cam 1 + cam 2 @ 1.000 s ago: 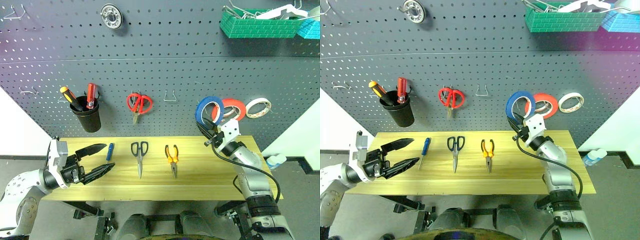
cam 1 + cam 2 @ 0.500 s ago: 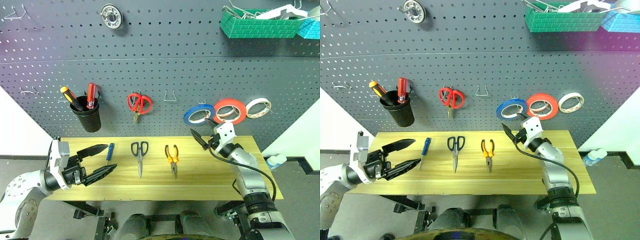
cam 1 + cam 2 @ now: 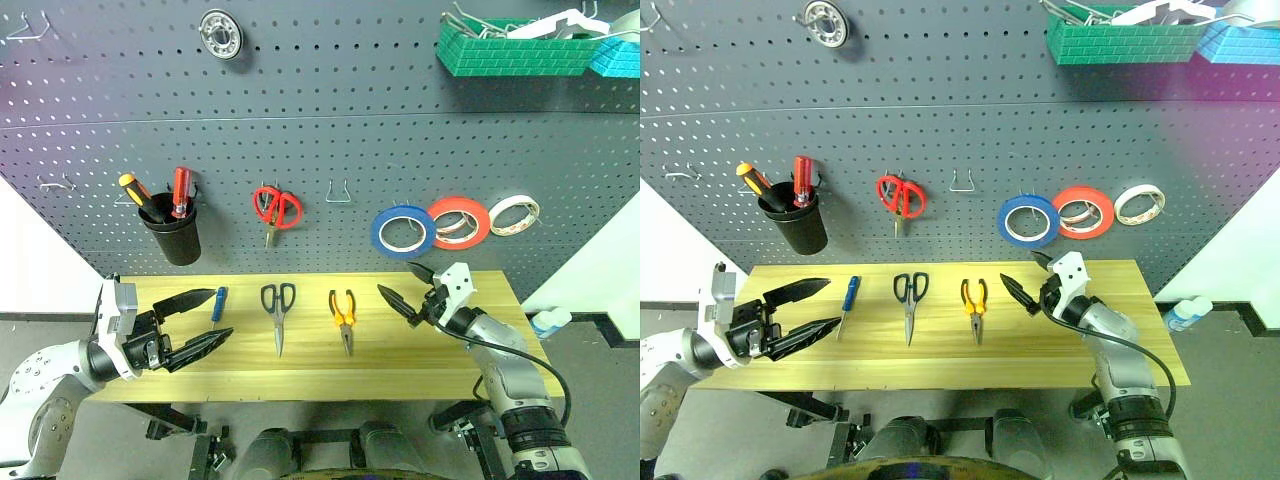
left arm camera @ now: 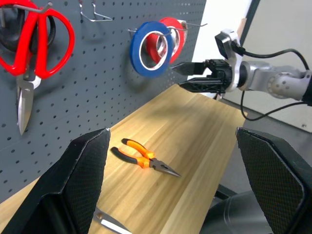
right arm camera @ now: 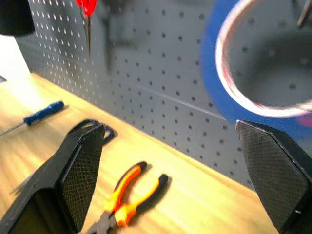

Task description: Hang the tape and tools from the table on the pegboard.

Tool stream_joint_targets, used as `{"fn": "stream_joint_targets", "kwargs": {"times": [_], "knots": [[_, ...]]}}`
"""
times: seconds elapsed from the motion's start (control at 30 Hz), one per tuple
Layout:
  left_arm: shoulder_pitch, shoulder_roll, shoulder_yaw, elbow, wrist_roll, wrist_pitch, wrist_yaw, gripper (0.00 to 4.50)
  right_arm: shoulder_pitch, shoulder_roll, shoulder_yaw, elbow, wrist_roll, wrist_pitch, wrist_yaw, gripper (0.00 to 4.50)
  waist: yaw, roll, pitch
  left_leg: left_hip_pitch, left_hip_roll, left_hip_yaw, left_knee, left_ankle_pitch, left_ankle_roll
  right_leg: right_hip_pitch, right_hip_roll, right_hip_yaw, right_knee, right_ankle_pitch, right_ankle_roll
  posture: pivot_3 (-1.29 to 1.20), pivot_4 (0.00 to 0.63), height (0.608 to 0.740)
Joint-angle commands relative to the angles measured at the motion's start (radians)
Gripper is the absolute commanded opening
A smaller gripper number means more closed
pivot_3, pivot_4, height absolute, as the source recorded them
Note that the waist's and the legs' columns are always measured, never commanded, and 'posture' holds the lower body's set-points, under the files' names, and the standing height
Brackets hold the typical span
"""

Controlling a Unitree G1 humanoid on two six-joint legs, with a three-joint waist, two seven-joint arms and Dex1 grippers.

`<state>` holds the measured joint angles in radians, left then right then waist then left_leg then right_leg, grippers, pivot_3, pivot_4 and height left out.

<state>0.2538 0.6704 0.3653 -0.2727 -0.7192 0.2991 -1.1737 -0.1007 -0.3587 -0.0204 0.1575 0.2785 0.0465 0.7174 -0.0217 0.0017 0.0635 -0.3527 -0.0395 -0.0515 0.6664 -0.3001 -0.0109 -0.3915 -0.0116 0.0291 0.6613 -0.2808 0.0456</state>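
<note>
On pegboard (image 3: 300, 120), blue tape (image 3: 402, 230) now hung, right end effector (image 3: 407, 289) released, lowered, left end effector (image 3: 205, 317) open.

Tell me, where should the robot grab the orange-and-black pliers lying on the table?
Probably the orange-and-black pliers by the two handles, near the pivot, coming from above. They lie flat on the light wood table, handles toward the dark grey pegboard, jaws pointing away, so the open right tool could close across both handles together.
</note>
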Motion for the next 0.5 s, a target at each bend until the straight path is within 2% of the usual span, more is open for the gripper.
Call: {"fn": "stream_joint_targets", "kwargs": {"times": [0.03, 0.23, 0.5], "knots": [[0.023, 0.008, 0.048, -0.002, 0.009, -0.026, 0.012, 4.35, -0.014, 0.019, 0.063, -0.111, -0.035, 0.156, -0.077, 4.48, 0.002, 0.0, 0.0, 0.0, 0.0, 0.0, 0.0, 0.0, 0.0, 0.0, 0.0, 0.0, 0.001, 0.0, -0.001, -0.03, 0.0, 0.73], [0.107, -0.009, 0.085, 0.001, 0.029, -0.07, 0.019, 4.35, -0.079, 0.077, 0.152, -0.136, -0.131, 0.429, -0.242, 4.48, 0.007, -0.001, -0.001, 0.0, 0.0, 0.0, 0.0, 0.0, 0.0, -0.001, 0.0, 0.0, 0.002, -0.002, -0.004, 0.0, 0.0, 0.73], [0.186, -0.026, 0.141, -0.036, 0.011, -0.077, 0.03, 4.35, -0.187, 0.15, 0.187, -0.09, -0.167, 0.719, -0.358, 4.48, 0.011, -0.003, -0.002, -0.001, 0.0, 0.0, 0.0, 0.0, 0.0, -0.002, 0.0, 0.0, 0.002, -0.002, -0.004, 0.04, 0.0, 0.73]]}}
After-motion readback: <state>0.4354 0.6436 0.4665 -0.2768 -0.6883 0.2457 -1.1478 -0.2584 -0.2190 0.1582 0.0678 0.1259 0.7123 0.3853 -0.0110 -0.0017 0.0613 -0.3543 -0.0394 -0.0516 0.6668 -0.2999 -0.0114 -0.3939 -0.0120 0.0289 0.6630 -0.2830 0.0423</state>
